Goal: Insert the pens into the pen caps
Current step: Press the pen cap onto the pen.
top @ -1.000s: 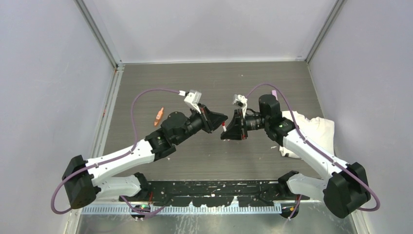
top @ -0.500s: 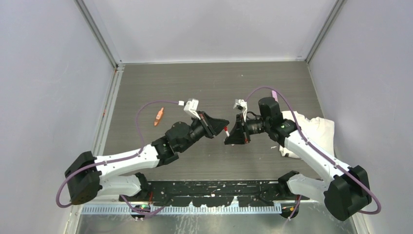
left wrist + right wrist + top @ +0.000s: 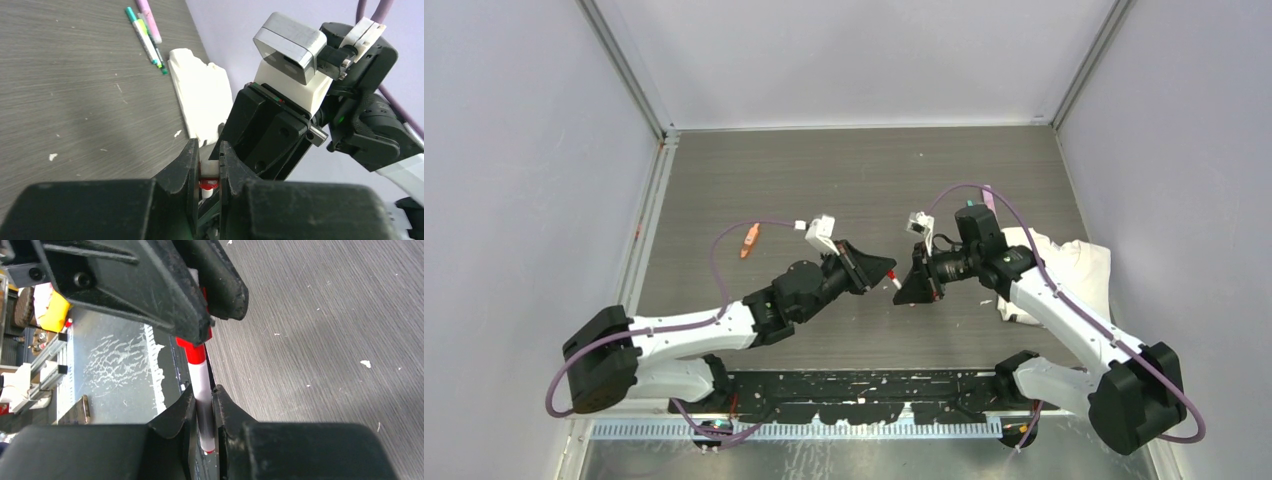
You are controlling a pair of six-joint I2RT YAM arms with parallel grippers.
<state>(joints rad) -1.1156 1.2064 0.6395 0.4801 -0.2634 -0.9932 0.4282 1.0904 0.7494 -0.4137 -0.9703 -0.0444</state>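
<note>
White cloth (image 3: 1079, 262) crumpled on grey table (image 3: 824, 170), right side; white specks (image 3: 52, 156) scattered.

bright, even overhead light, only faint soft shadows on the table (image 3: 824, 170); wrist views soften up close.

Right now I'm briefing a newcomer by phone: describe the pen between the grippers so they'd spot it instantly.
Find the middle of the grey table, where the two grippers meet tip to tip. The pen bridges them: white body in the right gripper, red cap in the left gripper. Most other pens lie flat by the white cloth.
</note>
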